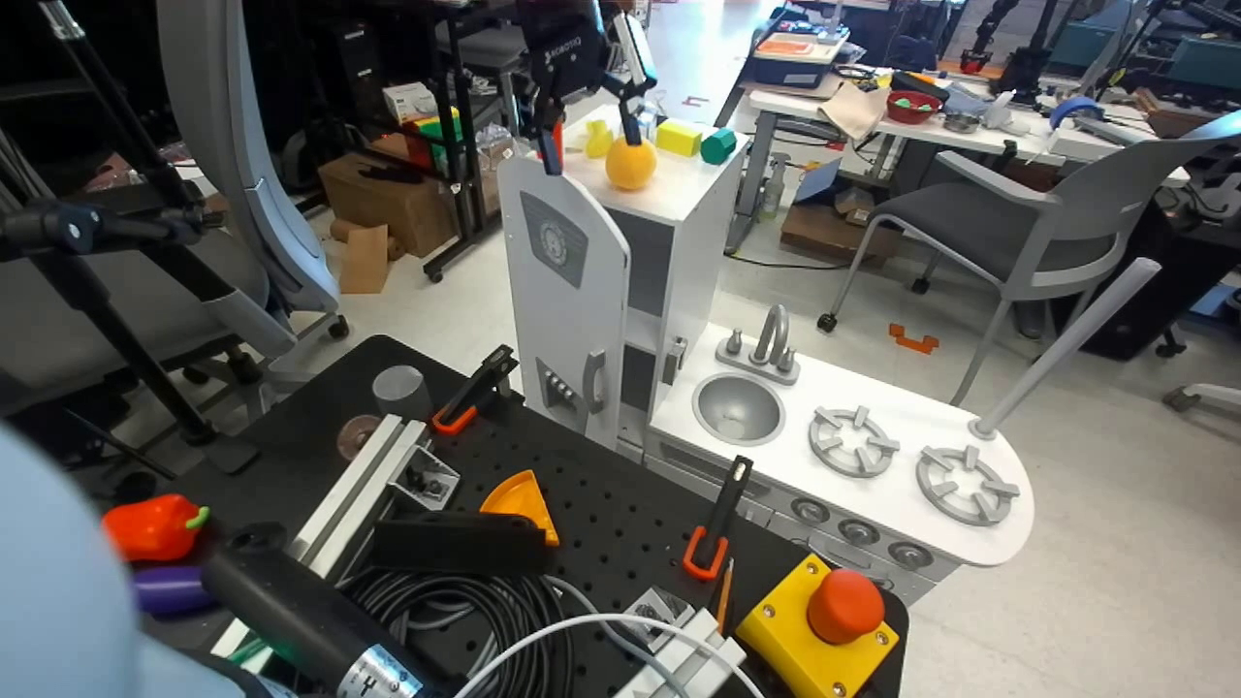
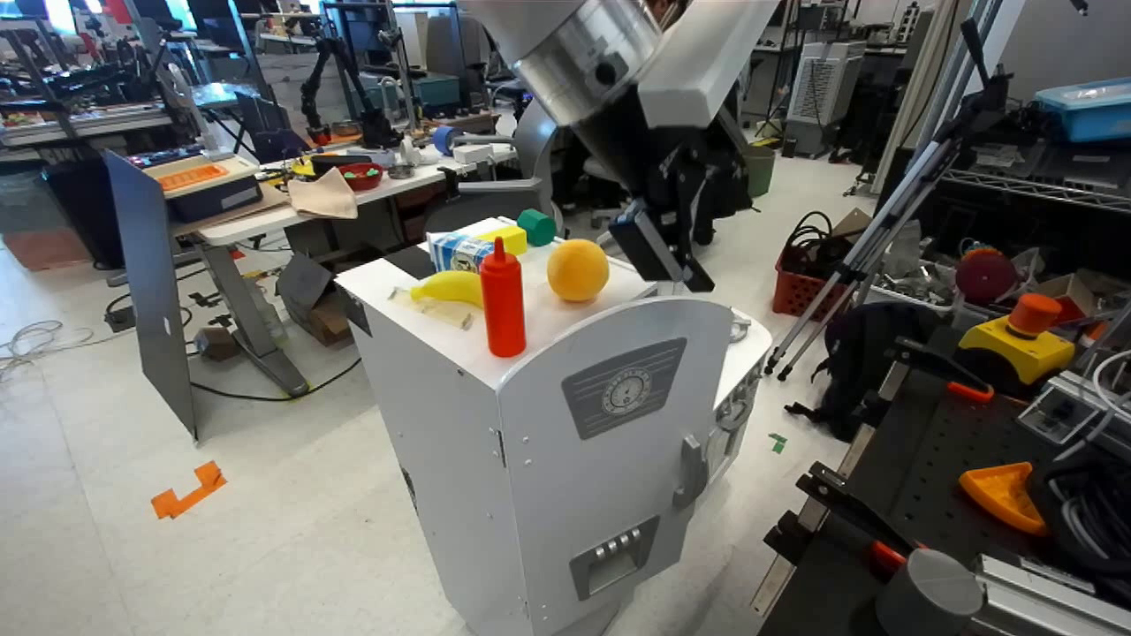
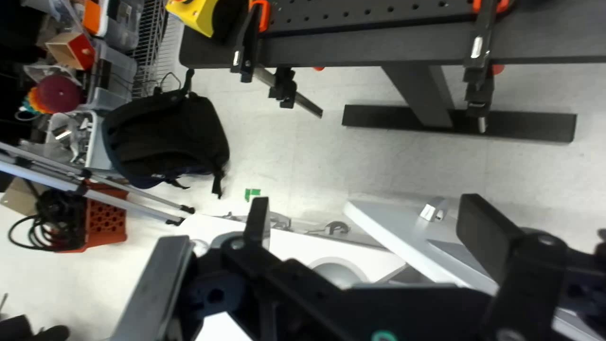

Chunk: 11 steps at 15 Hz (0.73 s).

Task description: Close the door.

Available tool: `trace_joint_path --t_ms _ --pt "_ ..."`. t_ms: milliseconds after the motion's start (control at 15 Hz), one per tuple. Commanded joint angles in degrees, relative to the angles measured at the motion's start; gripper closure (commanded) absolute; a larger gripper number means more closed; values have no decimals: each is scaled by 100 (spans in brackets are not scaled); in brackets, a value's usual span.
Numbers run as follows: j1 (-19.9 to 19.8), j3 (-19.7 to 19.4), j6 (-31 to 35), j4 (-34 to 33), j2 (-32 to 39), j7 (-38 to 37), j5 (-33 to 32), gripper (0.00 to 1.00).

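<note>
Open jaws hang over the part-open door (image 2: 610, 473)

The arm (image 2: 590, 66) comes down from the top of an exterior view, its silver collar and dark wrist slanting toward the lower right. At its end the gripper (image 1: 592, 147) points downward on a tilt, near the door's curved top edge. The jaws are spread well apart. In the wrist view, part of the white counter (image 3: 298, 244), pale floor (image 3: 322, 156) and the door's slanting upper edge show between them. In an exterior view one jaw overlaps the top of the door and the other overlaps the orange (image 1: 630, 165); whether either touches cannot be told.

The door stands upright at the front of the toy kitchen cabinet (image 1: 705, 242), swung out at an angle, with the grey interior and a white shelf (image 1: 642, 332) visible past its free edge. Its grey handle (image 1: 593, 383) sits near that edge. On the cabinet top are the orange, a red squeeze bottle (image 2: 504, 305) and a banana (image 2: 448, 288). A black perforated bench (image 1: 620, 528) faces the door across a strip of floor.
</note>
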<state>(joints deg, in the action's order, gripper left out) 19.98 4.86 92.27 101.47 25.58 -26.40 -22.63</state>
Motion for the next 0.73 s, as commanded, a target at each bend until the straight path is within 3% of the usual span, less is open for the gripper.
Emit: trace_joint_path --t_ms 0,467,667 --pt "76 -36 234 797 -925 -643 -662 0" --pt "-243 143 685 1931 -2099 -1524 -1145 0" --pt "-439 151 944 2049 -2402 -1757 -1028 0"
